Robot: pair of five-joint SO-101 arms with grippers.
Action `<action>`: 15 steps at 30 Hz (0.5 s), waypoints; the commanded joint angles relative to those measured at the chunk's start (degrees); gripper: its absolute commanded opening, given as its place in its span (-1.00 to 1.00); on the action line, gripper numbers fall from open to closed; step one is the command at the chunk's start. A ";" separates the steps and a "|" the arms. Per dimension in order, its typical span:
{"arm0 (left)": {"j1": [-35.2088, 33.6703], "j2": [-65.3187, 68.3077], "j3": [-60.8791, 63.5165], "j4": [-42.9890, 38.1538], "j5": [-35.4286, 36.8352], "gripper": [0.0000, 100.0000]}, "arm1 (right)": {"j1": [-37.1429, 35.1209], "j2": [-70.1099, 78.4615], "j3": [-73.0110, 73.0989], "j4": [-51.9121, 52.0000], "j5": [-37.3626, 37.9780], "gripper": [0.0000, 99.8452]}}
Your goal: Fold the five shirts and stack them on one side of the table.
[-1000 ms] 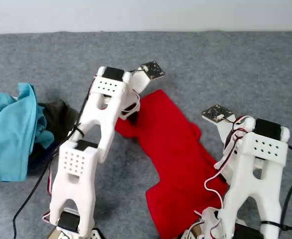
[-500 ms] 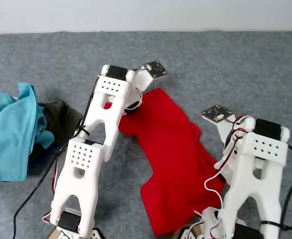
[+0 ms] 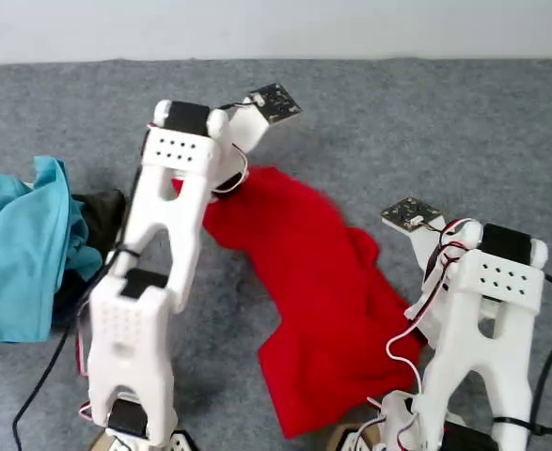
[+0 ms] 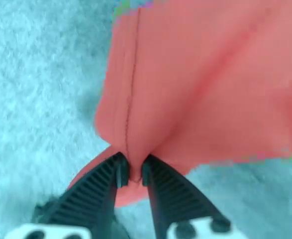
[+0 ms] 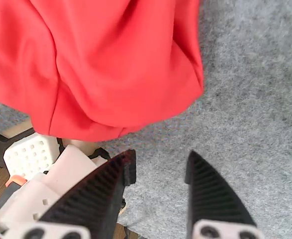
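Pinching seam fold of red shirt [image 3: 304, 282]: left tool [image 4: 132, 172], tips pressed tight on cloth. Right tool [image 5: 158, 167] spread, over grey worktop [image 3: 464, 132] just beside shirt's near end. Shirt lies diagonally mid-worktop. Teal shirt [image 3: 22, 254] and dark garment [image 3: 97, 211] heaped beside left arm.

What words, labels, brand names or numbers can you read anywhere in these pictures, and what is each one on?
None can be read.
The red shirt shows no print or label.
The teal shirt and the dark garment beside it show none either.
Any marking on the left wrist circuit board or the right wrist circuit board is too small to read.
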 commanded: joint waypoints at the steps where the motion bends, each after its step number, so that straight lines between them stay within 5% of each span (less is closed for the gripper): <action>1: -0.18 -14.33 11.30 1.49 -3.34 -0.97 | 0.31 -2.24 -0.44 0.66 -0.26 -0.73; 15: -14.42 -42.90 44.35 1.49 -4.22 -0.97 | -10.33 -1.45 0.00 -3.12 -0.53 -0.74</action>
